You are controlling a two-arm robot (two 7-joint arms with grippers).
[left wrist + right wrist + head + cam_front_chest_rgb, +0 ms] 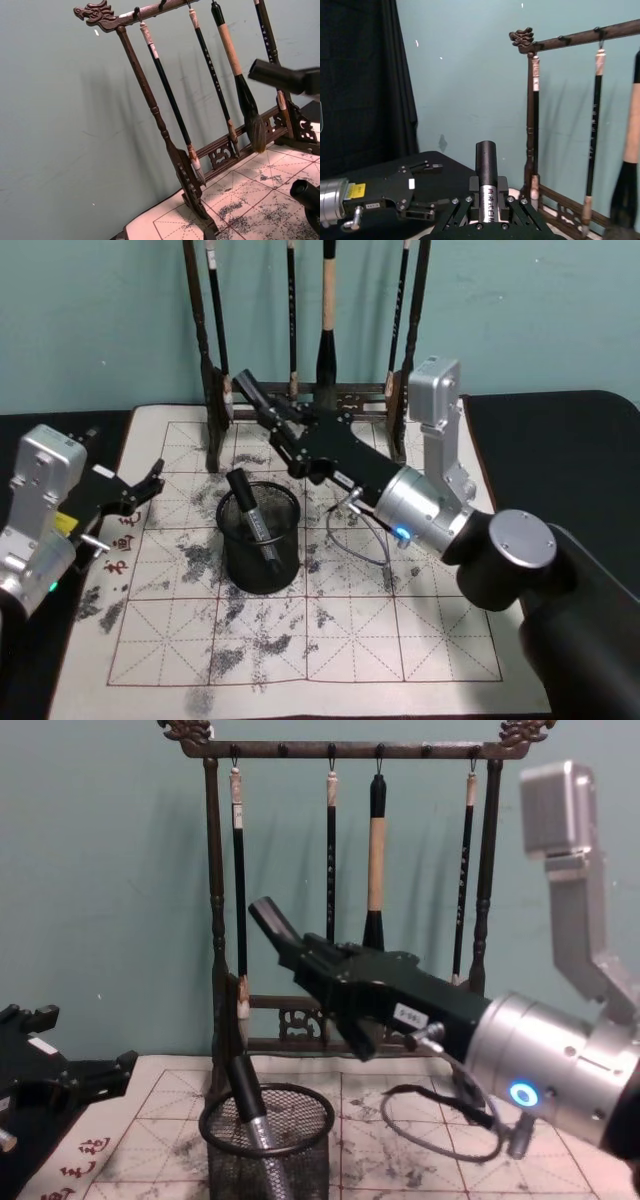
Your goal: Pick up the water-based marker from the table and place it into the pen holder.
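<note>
The water-based marker (258,400), a smooth black cylinder, is being clamped at a tilt by the right gripper (283,432) above the table (420,640) with its ink-smudged cream mat, over the far rim of the pen holder (262,562). A second marker (252,512) is being cradled, leaning, in that round black wire-mesh cup. The left gripper (150,483) is being held with fingers spread wide by the mat's left edge.

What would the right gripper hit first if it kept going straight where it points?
Probably the left post of the dark wooden brush rack; the right gripper, gripping a black marker, points close beside it and might slip past to the teal wall. Depth is unclear.
</note>
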